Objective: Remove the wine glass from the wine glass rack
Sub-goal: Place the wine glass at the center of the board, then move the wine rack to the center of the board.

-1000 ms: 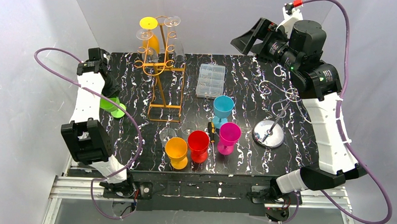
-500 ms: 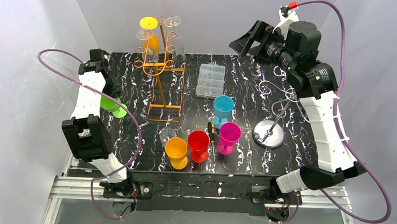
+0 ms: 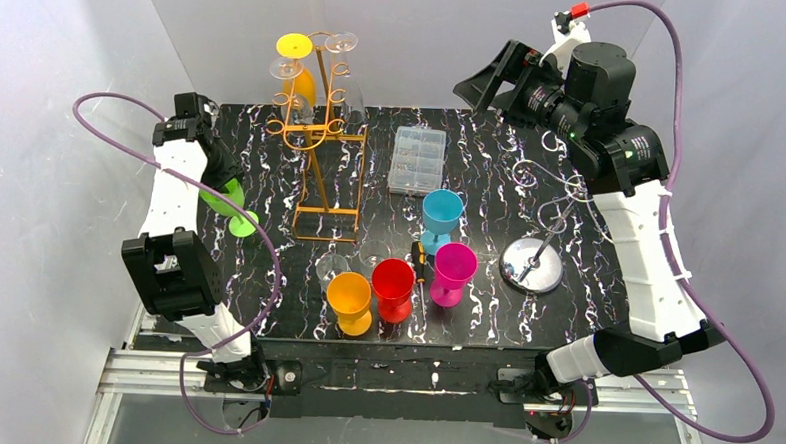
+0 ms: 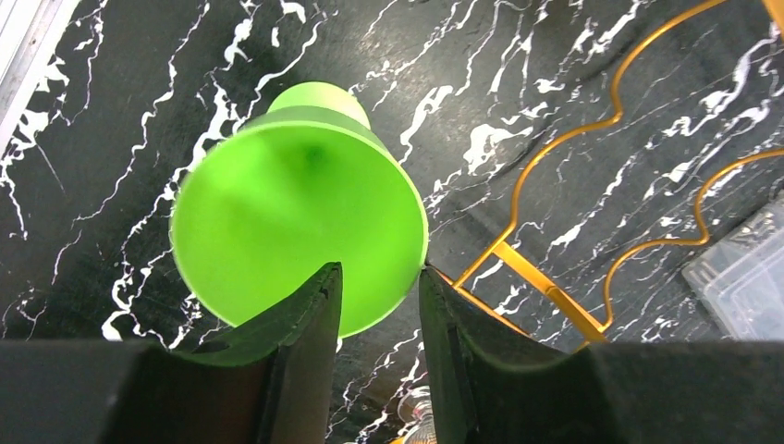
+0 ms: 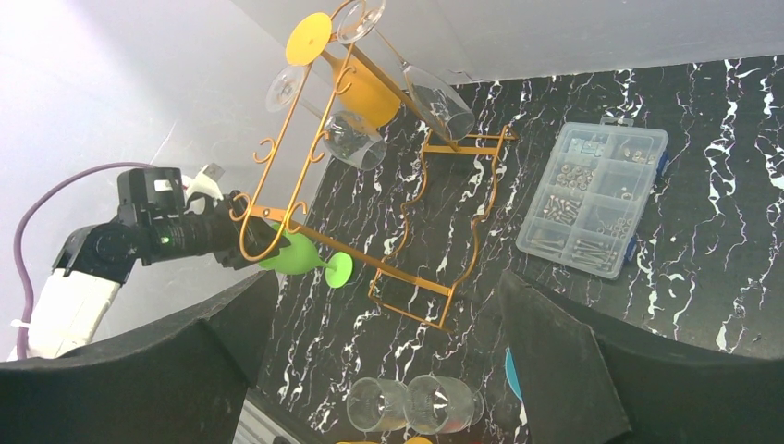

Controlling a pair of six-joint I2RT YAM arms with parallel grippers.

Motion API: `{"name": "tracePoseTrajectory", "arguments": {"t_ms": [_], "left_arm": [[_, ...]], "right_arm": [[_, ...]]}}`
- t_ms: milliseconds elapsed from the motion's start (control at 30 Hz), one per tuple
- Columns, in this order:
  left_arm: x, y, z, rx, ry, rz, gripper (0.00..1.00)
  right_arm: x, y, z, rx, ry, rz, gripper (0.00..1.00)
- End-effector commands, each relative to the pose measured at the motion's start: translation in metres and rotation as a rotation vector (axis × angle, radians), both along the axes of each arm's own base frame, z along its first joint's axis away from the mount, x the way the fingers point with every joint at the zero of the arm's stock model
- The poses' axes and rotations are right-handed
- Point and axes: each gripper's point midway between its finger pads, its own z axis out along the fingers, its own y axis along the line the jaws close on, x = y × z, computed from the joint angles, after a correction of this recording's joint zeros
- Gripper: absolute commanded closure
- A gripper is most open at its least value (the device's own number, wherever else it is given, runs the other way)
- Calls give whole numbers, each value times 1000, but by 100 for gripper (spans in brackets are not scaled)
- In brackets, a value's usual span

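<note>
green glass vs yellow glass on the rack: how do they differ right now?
The green glass stands on the table, beside the rack; the yellow glass hangs on it. The green glass is upright; the yellow glass hangs base up. Both are opaque stemmed glasses.
</note>
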Motion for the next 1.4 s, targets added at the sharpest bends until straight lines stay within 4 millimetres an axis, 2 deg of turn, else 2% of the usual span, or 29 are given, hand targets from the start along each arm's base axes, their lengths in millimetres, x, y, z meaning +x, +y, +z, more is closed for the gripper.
{"name": "tracePoseTrajectory", "arguments": {"t_ms": [0,233,500,700,867,967,1033,1233,1367], "left_arm": [[6,0,22,-4,-52,-19,64],[11,-6,38,-25,-95,-37,59],[14,-8,66,-23,-159,-51,54],[14,-18,100,-51,-242,-87,50],[10,-29,131,-80,-323,-110,49],[4,-42,149,-120,-374,-131,50],[-1,-52,161,-161,-409,-147,52],[-14,-82,195,-261,-507,-213,53],[-21,-101,208,-326,-552,-257,53]], "right_arm": [[4,2,9,6,-47,12,2],[5,6,7,10,-37,26,2],[7,8,5,7,-21,31,2],[7,4,-3,-22,0,18,2],[6,13,-12,-31,25,42,2],[2,26,-18,-38,37,69,2],[-3,43,-22,-54,40,94,2],[-27,112,-36,-84,56,215,2],[-42,154,-43,-71,62,282,7]]}}
